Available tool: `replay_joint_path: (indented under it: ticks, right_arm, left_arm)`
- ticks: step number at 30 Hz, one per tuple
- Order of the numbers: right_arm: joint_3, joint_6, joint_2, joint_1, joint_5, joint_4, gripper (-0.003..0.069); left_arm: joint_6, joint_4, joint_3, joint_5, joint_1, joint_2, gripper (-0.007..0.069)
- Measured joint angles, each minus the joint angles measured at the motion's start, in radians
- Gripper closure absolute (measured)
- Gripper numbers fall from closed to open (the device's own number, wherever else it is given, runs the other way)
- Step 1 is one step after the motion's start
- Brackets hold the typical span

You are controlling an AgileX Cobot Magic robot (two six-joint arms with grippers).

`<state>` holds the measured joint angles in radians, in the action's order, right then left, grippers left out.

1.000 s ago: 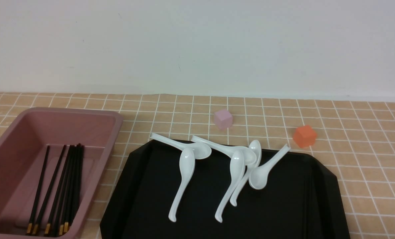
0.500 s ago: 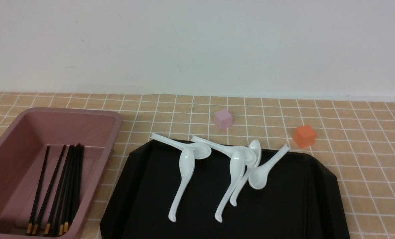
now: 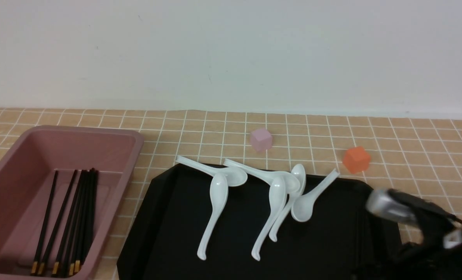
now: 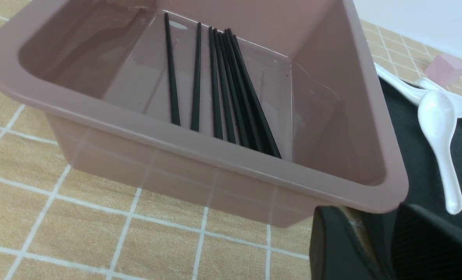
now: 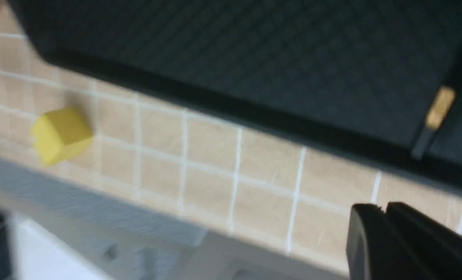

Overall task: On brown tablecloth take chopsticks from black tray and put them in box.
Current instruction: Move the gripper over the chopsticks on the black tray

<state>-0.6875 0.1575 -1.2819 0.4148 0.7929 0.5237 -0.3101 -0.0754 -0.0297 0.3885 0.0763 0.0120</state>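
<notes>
The chopstick, seemingly lying by the black tray rim, is being put at risk of flicking out under a glancing pinch, the blurred right pincer state being untellable.

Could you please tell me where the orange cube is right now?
In the front view the orange cube sits on the tablecloth on the right side, just beyond the black tray's far edge, to the right of the small pink cube.
</notes>
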Motion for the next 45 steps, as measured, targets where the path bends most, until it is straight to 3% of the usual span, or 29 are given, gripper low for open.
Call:
replay_joint_path:
  ticks: [5,10,14,26,30,34,45]
  right_arm:
    - [-0.048,0.345,-0.153,0.095,-0.077,-0.293,0.0507]
    - [-0.058,0.484,-0.248,0.105,-0.101,-0.419,0.0407]
    - [-0.058,0.506,-0.301,0.105,-0.154,-0.436,0.0350]
    - [-0.077,0.512,-0.387,0.105,-0.190,-0.439,0.0345]
    - [-0.079,0.512,-0.388,0.105,-0.177,-0.445,0.0394]
    - [-0.079,0.512,-0.390,0.105,-0.169,-0.463,0.0538]
    - [-0.068,0.512,-0.231,0.105,-0.144,-0.427,0.0533]
  left_arm:
    - [0.000,0.000,0.000,0.000,0.000,0.000,0.0386]
    - [0.000,0.000,0.000,0.000,0.000,0.000,0.0386]
    - [0.000,0.000,0.000,0.000,0.000,0.000,0.0386]
    - [0.000,0.000,0.000,0.001,0.000,0.000,0.0386]
    - [0.000,0.000,0.000,0.001,0.000,0.000,0.0386]
    - [0.000,0.000,0.000,0.001,0.000,0.000,0.0386]
    - [0.000,0.000,0.000,0.001,0.000,0.000,0.0386]
